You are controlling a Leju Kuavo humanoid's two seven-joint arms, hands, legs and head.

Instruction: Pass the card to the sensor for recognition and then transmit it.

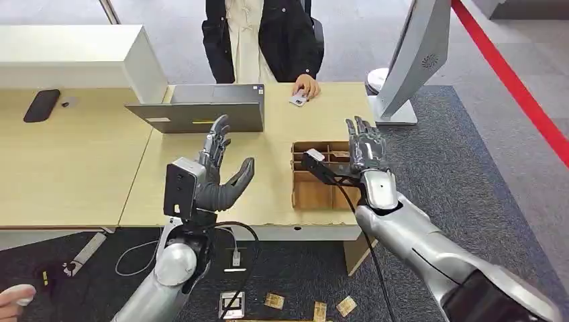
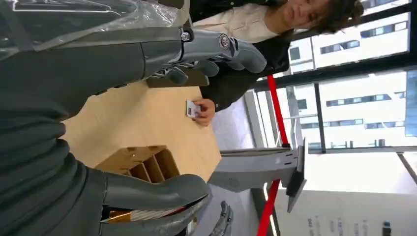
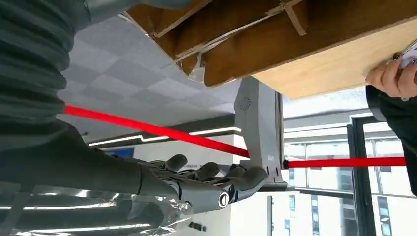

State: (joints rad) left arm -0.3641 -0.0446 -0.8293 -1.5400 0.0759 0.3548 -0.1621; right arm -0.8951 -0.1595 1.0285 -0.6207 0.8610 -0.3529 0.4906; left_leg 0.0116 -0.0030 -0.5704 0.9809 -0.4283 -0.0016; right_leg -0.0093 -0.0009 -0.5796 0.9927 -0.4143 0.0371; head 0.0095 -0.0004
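Note:
A small white card [image 1: 298, 100] lies at the table's far edge under a person's hand [image 1: 307, 86]; the left wrist view shows the same card [image 2: 191, 108] pinned by that hand. The grey sensor panel [image 1: 410, 60] stands on its base at the table's far right corner. My left hand [image 1: 218, 166] is raised over the table's middle, fingers spread, holding nothing. Just above the divided cardboard box [image 1: 321, 191] hovers my right hand [image 1: 366, 149], also spread and empty. In the right wrist view my right hand [image 3: 206, 183] points toward the sensor panel [image 3: 258, 123].
A grey laptop [image 1: 201, 107] sits at the back in front of the person. A black phone [image 1: 41, 105] lies on the left table. Cables, a power strip [image 1: 86, 251] and several small cards [image 1: 274, 300] lie on the floor below. Another person's hand [image 1: 13, 299] is at the lower left.

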